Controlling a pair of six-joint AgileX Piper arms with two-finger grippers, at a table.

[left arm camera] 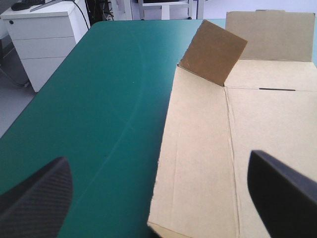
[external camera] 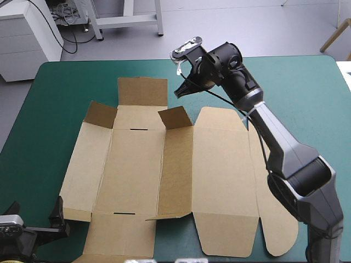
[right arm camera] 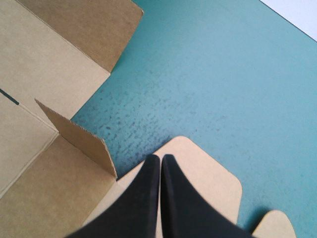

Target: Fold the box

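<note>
Lying flat on the teal-green table (external camera: 296, 87), left of its centre: the box (external camera: 137, 164), one cut sheet of brown board, unfolded, reaching from close to the far edge down to the near edge.

Raised parts: three small flaps at the sheet's far end. The left flap (external camera: 100, 114) tilts up near the table's left side; the right flap (external camera: 175, 118) stands at the far end of the narrow wall panel. The narrow wall panel is tilted; all other panels lie level, including the wide lid panel (external camera: 225, 181) with rounded tabs on the side toward the table's right edge.

Left gripper (external camera: 34, 215): at the near left corner of the table, low, beside the box's near left corner. Black fingers spread wide, nothing between them.

Right gripper (external camera: 181, 92): toward the far edge, over the far end of the lid panel, just beside the right flap. Fingers pressed together in a point, no board seen between them.
</note>
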